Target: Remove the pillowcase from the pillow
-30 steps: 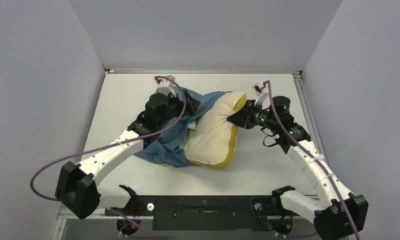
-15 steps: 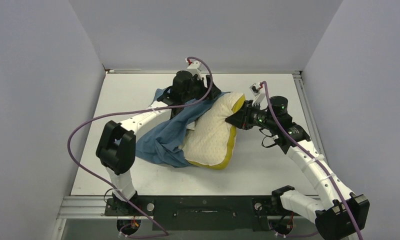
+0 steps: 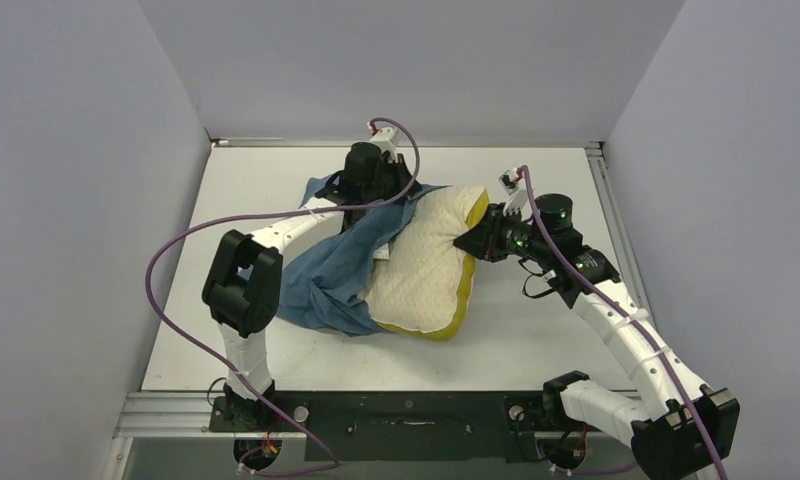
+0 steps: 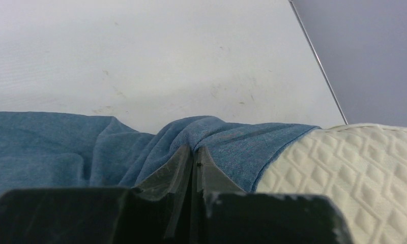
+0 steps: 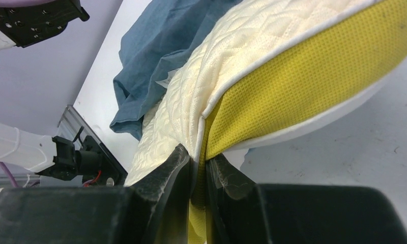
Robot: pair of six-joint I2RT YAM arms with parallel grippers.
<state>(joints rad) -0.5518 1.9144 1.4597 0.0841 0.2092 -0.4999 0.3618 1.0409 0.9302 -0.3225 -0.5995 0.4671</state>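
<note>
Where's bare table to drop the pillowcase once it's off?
Free on the white table: far-left corner, far-right corner behind the right gripper, and near strip between cream quilted pillow and front rail. Crowded: centre, with slate-blue cloth pillowcase, pillow and left gripper; left arm overhangs the left side.

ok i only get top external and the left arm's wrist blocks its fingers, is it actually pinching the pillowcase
observer: yes, left wrist view shows the left gripper shut on a raised fold of the pillowcase.
operator: and what's the right one got
observer: right wrist view: the right gripper is shut on the pillow at its white-piped seam, between quilted top and yellow mesh edge.
operator: is that corner off the table
observer: near the grip it looks raised above the table; farther along i can't tell.
</note>
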